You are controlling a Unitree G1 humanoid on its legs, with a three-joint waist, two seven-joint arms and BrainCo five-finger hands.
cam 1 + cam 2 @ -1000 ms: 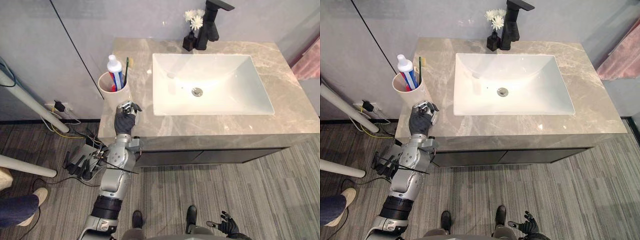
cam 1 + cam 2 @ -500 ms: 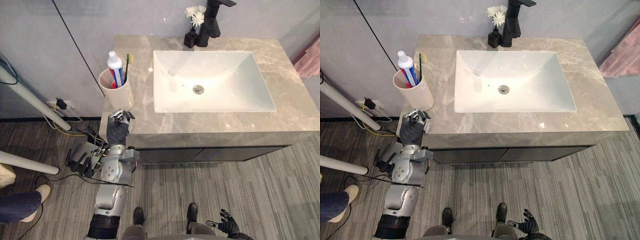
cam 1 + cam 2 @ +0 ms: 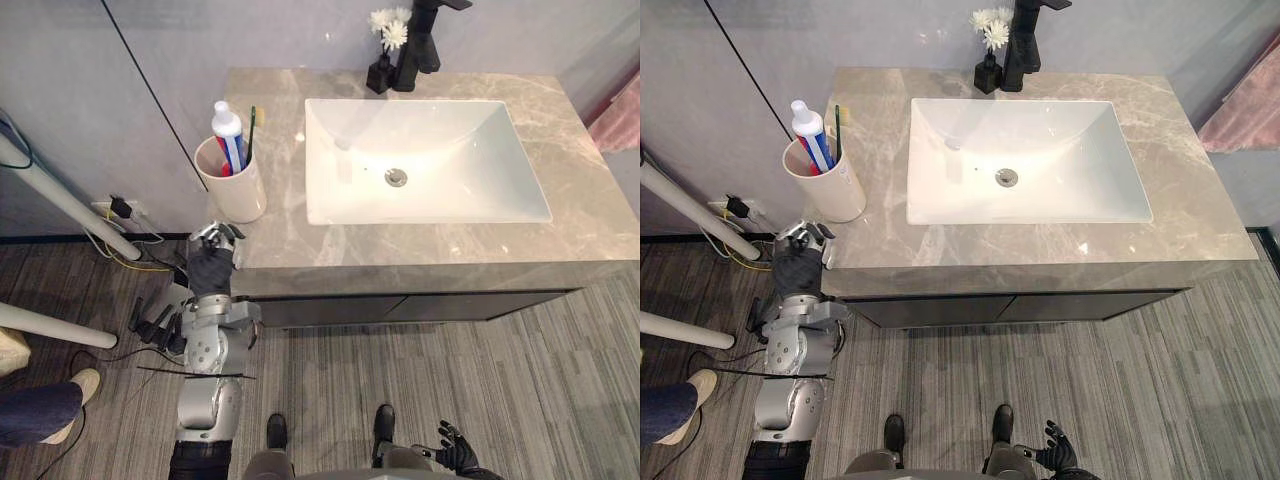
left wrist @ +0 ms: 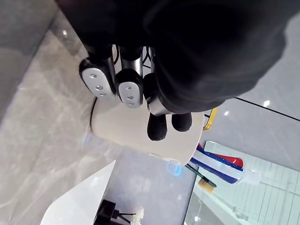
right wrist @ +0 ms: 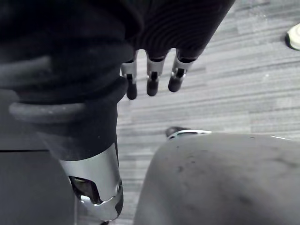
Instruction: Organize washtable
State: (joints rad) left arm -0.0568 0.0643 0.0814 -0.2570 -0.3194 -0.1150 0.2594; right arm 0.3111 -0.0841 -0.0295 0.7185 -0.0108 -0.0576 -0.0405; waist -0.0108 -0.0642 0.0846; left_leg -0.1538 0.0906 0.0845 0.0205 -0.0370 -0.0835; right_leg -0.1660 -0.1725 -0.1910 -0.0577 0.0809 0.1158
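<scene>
Nearby: cup [image 3: 235, 192] with toothpaste [image 3: 230, 135], toothbrush [image 3: 252, 132] beside sink [image 3: 450, 150]; faucet [image 3: 425, 45], flower vase [image 3: 380, 72] behind.

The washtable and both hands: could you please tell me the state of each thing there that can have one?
Cup: upright at the left edge of the counter, holding both items below.
Toothpaste: standing, capped.
Toothbrush: standing.
Sink: empty.
Faucet: no water running.
Flower vase: upright beside the faucet.
Cabinet doors: shut.
Left hand: open, holding nothing.
Right hand: open, hanging low.
</scene>
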